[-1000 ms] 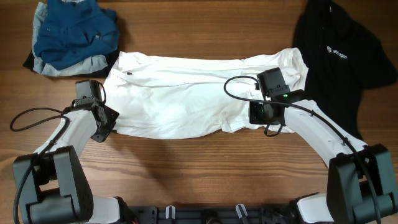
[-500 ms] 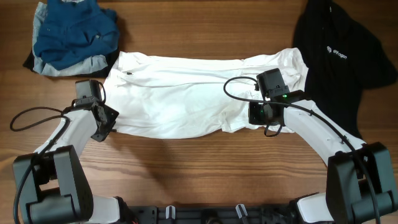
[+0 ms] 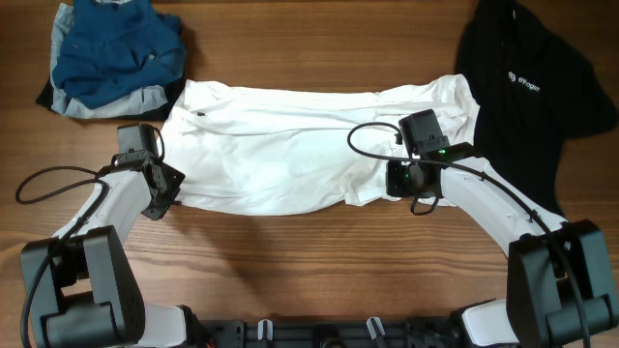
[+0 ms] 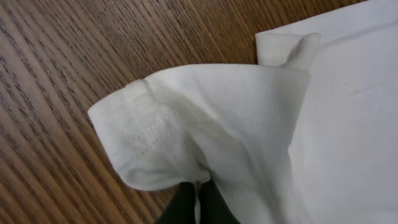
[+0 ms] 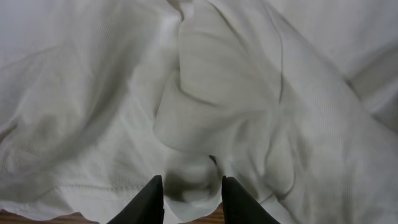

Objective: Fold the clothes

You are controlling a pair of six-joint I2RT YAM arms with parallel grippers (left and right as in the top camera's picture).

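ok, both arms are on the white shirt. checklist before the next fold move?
1. Left gripper shut on the white shirt at its hem: ok.
2. Right gripper on a bunched fold: ok, fabric fills the gap between its fingers.
3. White shirt lying flat: not ok, it is creased around the right gripper.
4. Cable off the white shirt: not ok, it loops over the fabric.
5. Black shirt apart from the white shirt: not ok, they meet at the white shirt's right end, with no wood showing between them.
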